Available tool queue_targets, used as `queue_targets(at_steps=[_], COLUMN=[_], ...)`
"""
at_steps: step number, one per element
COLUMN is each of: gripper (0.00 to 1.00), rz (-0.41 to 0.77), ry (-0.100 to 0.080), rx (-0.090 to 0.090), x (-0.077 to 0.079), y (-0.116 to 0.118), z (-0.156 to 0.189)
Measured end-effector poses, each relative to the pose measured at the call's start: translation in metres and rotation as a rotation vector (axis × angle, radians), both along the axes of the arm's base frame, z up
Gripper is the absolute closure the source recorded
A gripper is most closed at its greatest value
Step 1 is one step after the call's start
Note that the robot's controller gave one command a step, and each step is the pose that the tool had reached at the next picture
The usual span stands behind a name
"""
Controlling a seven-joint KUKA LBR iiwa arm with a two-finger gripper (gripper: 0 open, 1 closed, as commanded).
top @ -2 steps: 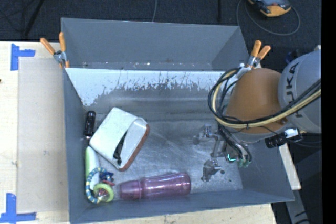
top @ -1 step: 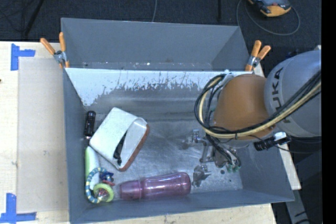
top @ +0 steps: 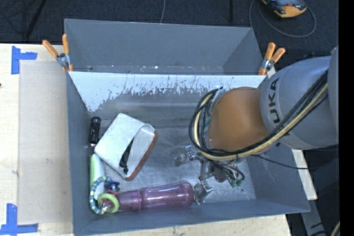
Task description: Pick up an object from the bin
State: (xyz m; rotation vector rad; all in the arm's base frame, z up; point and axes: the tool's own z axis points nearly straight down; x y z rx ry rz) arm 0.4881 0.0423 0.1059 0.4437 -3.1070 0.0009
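My gripper [top: 193,175] is low in the middle-right of the bin, below the arm's orange cover. Its fingers stand open, one fingertip [top: 182,158] toward the bin's middle and the other [top: 200,192] near the front wall, with bare floor between them. A purple translucent bottle [top: 157,197] lies on its side along the front wall, its right end right beside the nearer fingertip. To the left lies a white box-shaped thing with a brown rim and a black strap [top: 125,144], well apart from the fingers.
In the left corner lie a small black stick [top: 94,130], a pale green tube [top: 95,169] and a multicoloured ring [top: 105,202]. The arm and its cables cover the bin's right side.
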Motion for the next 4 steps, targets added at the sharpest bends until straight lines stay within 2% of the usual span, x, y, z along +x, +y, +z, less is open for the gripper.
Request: queue_targets(at_steps=[1,2,3,4], gripper=[0.0,1.0,1.0,1.0], rz=[0.011,0.124,0.125,0.099], ry=[-0.003,-0.008,-0.008,0.006], rx=[-0.005,0.0,0.0,0.0], x=[-0.001,-0.008,-0.008,-0.005], y=[0.02,0.074,0.074,0.066], z=[-0.021,-0.028,-0.028,0.018])
